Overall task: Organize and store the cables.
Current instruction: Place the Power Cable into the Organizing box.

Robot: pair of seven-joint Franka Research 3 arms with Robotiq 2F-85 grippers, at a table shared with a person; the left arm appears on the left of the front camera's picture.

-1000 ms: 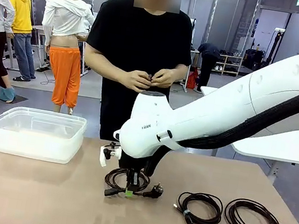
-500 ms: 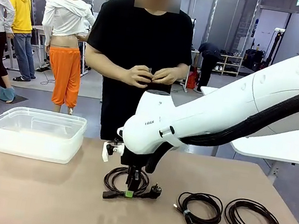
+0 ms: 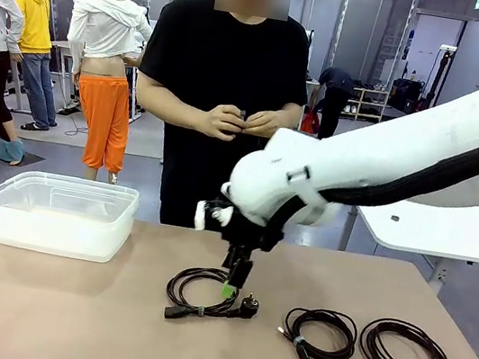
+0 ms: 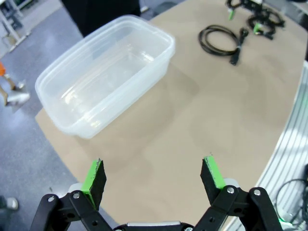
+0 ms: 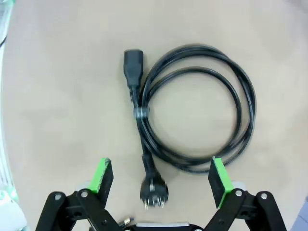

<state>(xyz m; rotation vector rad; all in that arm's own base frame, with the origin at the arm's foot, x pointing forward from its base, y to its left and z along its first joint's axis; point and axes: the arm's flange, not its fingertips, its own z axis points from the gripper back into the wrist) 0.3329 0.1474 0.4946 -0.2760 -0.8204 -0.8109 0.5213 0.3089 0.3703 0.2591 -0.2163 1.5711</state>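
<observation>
Three coiled black cables lie in a row on the brown table [image 3: 63, 316]: a plug-ended cable [image 3: 203, 292] in the middle, a second cable [image 3: 320, 331] to its right and a third cable [image 3: 405, 352] at the far right. My right gripper [image 3: 230, 287] hangs open just above the right side of the plug-ended cable. In the right wrist view that cable [image 5: 192, 106] lies flat beyond the open right gripper [image 5: 161, 178], its round plug [image 5: 153, 190] between the fingers, untouched. My left gripper [image 4: 154, 175] stands open over bare table, holding nothing.
A clear plastic container [image 3: 59, 213] sits at the table's far left, and in the left wrist view the container [image 4: 106, 72] shows nothing inside. A person stands at the far edge with both hands [image 3: 239, 123] together at the waist.
My right gripper has opened, let go of the plug-ended cable, and lifted up and to the right. The cable stays on the table.
</observation>
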